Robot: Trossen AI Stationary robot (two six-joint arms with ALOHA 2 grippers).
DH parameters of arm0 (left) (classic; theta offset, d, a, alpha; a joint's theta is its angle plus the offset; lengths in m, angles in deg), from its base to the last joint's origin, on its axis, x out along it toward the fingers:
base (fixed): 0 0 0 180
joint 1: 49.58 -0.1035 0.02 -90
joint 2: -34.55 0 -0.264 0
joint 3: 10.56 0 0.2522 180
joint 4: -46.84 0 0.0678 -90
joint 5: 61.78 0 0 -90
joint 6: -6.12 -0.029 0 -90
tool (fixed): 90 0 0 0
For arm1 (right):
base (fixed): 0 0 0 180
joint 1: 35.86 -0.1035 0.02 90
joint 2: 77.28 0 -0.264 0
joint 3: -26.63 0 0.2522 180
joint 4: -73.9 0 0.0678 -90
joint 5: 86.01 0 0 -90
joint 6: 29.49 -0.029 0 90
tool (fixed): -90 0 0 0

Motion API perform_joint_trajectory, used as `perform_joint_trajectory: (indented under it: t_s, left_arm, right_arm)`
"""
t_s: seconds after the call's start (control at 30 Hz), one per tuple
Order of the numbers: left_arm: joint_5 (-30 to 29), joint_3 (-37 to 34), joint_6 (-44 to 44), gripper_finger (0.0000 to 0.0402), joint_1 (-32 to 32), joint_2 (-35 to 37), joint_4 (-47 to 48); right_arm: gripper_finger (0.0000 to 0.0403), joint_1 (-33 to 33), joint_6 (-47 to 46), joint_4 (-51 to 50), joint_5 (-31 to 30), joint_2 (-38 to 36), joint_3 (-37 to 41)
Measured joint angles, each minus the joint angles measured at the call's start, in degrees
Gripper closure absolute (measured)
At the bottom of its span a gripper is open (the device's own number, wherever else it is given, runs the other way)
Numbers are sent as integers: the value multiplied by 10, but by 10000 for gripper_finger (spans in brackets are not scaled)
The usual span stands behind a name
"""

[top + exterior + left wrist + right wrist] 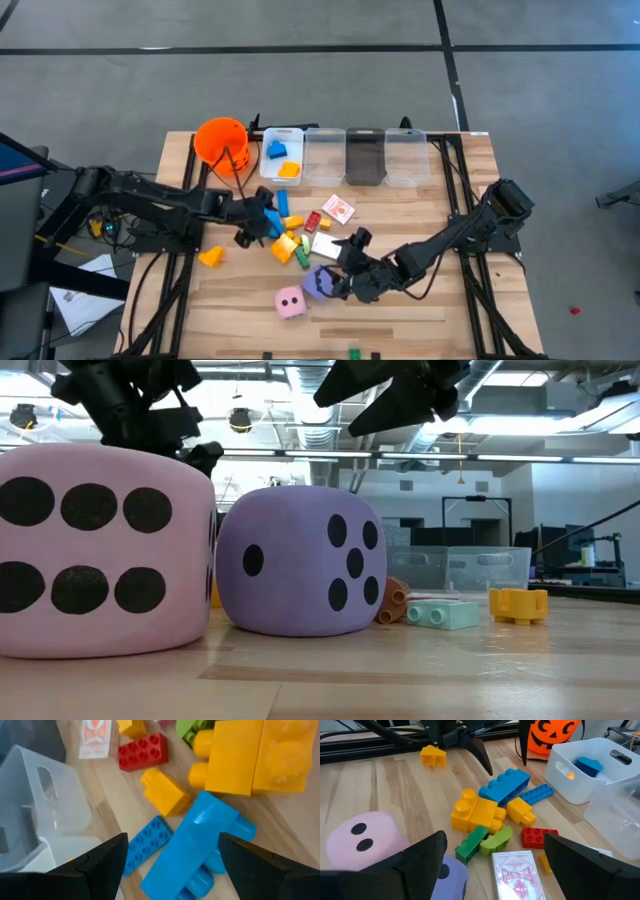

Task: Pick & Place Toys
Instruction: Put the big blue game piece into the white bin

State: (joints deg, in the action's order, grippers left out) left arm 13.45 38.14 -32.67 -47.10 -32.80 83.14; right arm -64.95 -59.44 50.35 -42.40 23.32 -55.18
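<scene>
Your toys sit mid-table: a big blue block with round studs, one flat blue plate, a large yellow block, one red brick, two green pieces and a card. You have two soft dice, pink and purple, side by side. Your left gripper hangs over the blue block, jaws spread wide, holding nothing. Your right gripper hovers by the purple die, likewise released and empty.
</scene>
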Motion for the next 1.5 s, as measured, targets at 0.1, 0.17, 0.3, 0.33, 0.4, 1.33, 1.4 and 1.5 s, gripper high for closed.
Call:
perform_joint_trajectory:
  t_s: [0.1, 0.17, 0.3, 0.33, 0.4, 1.33, 1.4, 1.5]
  left_arm:
    - [12, 0, -17, 101, -14, -13, 13]
    - [12, 4, -30, 101, -22, -24, 40]
    - [12, 28, -35, 101, -34, -55, 87]
    - [12, 36, -42, 101, -36, -63, 88]
    - [12, 51, -63, 101, -36, -76, 87]
    - [11, 162, -150, 101, -36, -189, 214]
    - [11, 162, -150, 101, -35, -189, 210]
    - [11, 162, -150, 101, -32, -189, 185]
  right_arm:
    - [72, 1, 3, 0, 0, 0, 0]
    - [72, 3, 5, 0, 0, 0, 0]
    - [72, 5, 7, 0, 0, 0, 0]
    - [72, 7, 9, -1, 0, 0, 0]
    - [72, 8, 10, -1, 0, 0, 0]
    - [72, 11, 16, -7, 0, 0, 0]
    - [72, 11, 16, -7, 0, 0, 0]
    - [72, 11, 15, -9, 0, 0, 0]
